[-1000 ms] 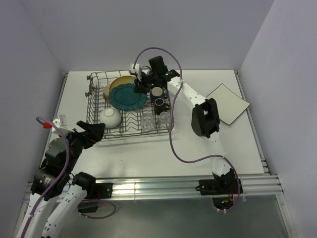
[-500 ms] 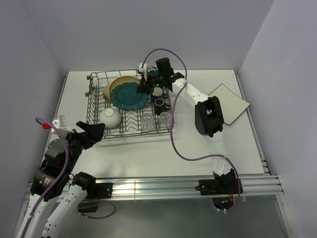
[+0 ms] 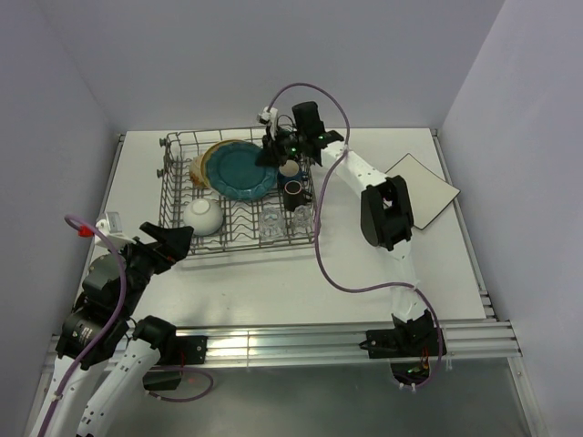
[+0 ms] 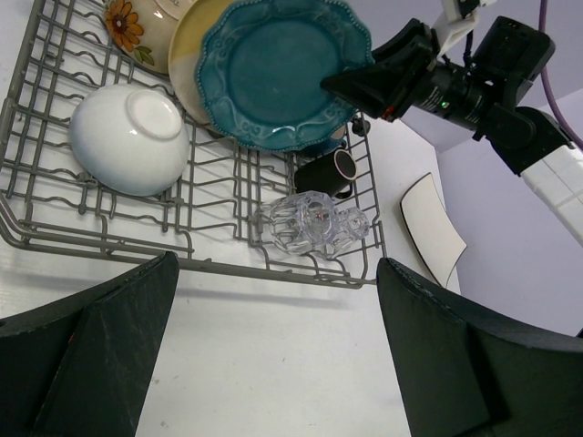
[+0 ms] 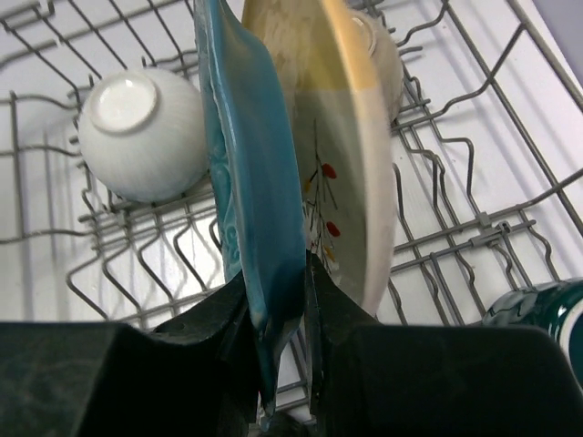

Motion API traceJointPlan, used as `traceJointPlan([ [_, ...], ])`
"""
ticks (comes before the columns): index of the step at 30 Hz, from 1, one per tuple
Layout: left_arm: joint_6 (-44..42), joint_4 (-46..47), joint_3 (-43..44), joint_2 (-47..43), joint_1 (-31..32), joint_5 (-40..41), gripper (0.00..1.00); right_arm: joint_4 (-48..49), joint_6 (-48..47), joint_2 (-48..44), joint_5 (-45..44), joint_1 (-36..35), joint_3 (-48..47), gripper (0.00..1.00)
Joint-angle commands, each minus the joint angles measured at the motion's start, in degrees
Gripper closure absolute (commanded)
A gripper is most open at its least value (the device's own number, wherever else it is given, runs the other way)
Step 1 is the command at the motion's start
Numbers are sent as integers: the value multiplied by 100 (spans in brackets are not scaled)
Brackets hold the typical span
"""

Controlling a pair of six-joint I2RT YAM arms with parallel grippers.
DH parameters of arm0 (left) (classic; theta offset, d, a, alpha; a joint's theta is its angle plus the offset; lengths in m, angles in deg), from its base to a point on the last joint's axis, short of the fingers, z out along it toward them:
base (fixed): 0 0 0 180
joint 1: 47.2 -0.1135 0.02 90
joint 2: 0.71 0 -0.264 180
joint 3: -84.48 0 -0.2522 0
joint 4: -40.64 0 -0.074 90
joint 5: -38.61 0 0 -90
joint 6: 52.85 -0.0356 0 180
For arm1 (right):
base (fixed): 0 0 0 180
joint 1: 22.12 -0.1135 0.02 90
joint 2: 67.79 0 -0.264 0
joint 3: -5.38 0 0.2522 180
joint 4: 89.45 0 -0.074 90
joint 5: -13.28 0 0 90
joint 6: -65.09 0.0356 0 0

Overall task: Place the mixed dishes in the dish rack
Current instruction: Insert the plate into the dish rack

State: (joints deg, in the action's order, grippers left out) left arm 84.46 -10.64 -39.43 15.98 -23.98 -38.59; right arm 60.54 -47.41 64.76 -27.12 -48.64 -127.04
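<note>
My right gripper (image 3: 273, 151) (image 5: 278, 305) is shut on the right rim of the teal scalloped plate (image 3: 239, 170) (image 5: 250, 173), which stands almost on edge over the dish rack (image 3: 167, 187) (image 4: 182, 264). The plate is next to the yellow-cream plate (image 3: 211, 152) (image 5: 351, 155). In the rack are an upturned white bowl (image 3: 204, 216) (image 4: 127, 137), a dark mug (image 3: 293, 193) (image 4: 330, 171) and clear glasses (image 3: 271, 221) (image 4: 314, 218). My left gripper (image 3: 168, 240) (image 4: 273, 309) hangs open and empty over the table, near the rack's front left corner.
A white square plate (image 3: 419, 189) (image 4: 433, 232) lies on the table to the right of the rack. A cream dish with a flower print (image 4: 127, 23) leans at the rack's far left. A teal mug (image 5: 547, 309) is close to the right gripper. Walls enclose the table.
My right gripper has carried the teal plate toward the rack's far side and tipped it more upright against the yellow-cream plate. The left arm has stayed still.
</note>
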Motion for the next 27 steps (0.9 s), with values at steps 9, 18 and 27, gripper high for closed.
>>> traceJointPlan([
  [9,15,122,-14,-69,-2,-14,3,983,1345,-370,831,16,-783,100],
  [18,33,104,-31,-113,-2,-14,2,309,424,-405,665,-46,-712,100],
  [27,6,113,-14,-43,-2,-5,3,-220,-457,-397,427,-204,-571,100],
])
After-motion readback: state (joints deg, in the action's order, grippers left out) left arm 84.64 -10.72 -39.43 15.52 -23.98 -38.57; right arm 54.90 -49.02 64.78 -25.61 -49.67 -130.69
